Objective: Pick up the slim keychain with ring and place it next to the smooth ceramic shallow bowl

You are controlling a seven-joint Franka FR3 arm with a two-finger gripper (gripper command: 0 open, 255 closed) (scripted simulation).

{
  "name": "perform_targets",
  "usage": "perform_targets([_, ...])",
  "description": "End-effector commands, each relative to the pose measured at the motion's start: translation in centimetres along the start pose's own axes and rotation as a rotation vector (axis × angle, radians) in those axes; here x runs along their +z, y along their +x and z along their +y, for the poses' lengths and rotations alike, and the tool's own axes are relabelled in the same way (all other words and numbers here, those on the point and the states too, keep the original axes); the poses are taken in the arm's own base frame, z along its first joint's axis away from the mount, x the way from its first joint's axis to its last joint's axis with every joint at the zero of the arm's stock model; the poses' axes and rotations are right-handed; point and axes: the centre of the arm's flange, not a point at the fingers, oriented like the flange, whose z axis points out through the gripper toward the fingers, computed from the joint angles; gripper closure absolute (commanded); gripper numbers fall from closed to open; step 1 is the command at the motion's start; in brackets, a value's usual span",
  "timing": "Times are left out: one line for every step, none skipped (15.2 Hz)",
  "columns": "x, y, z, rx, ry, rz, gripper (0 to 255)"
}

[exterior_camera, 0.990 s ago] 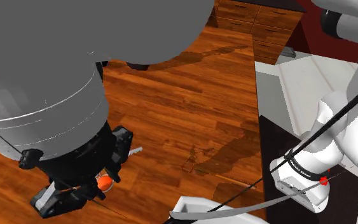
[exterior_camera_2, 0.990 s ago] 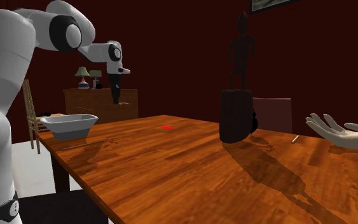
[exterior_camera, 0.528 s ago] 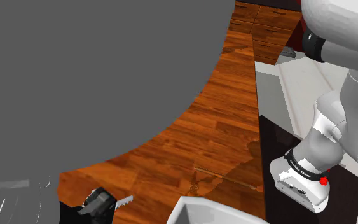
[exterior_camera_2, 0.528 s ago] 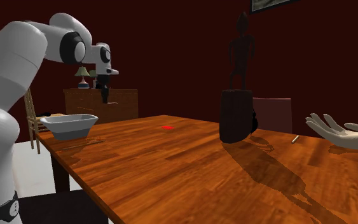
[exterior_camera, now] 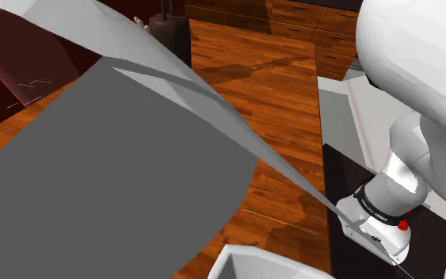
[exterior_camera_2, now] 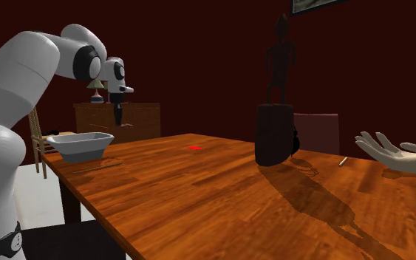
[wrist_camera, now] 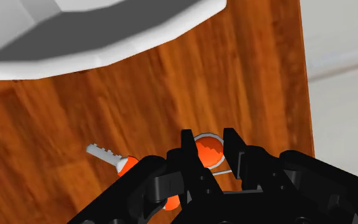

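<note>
End effector (exterior_camera_2: 118,117) has swung toward the white bowl (exterior_camera_2: 80,144) over the last second. It is clenched on the orange keychain (wrist_camera: 207,151), carried above the counter (exterior_camera_2: 199,185) near the bowl. Lowering likely follows.

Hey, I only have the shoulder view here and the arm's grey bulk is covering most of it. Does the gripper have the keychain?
Observer: Yes. In the wrist view the gripper is shut on the keychain, clasping its orange tag with the ring.
Operator: Is it off the table?
Observer: The second exterior view shows the gripper hanging above the table, with a clear gap down to the wood.
Operator: And where is the bowl from there?
Observer: In the wrist view the white bowl sits just beyond the gripper, with bare wood under the keychain, beside the bowl.
</note>
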Motion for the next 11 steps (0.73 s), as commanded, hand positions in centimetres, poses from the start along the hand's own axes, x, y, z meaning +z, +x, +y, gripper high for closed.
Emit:
perform_targets([1.1,-0.1,0.0,0.000,0.000,0.000,255])
perform_targets([1.6,-0.1,0.0,0.000,0.000,0.000,255])
perform_targets([2.1,-0.1,0.0,0.000,0.000,0.000,255])
perform_targets([2.7,-0.1,0.0,0.000,0.000,0.000,255])
perform_targets([3.2,-0.1,0.0,0.000,0.000,0.000,255])
perform_targets([3.7,-0.1,0.0,0.000,0.000,0.000,255])
perform_targets([4.2,-0.1,0.0,0.000,0.000,0.000,255])
perform_targets([4.8,-0.1,0.0,0.000,0.000,0.000,255])
perform_targets([5.3,0.0,0.0,0.000,0.000,0.000,255])
perform_targets([5.8,0.0,0.0,0.000,0.000,0.000,255])
perform_targets([6.3,0.0,0.0,0.000,0.000,0.000,255])
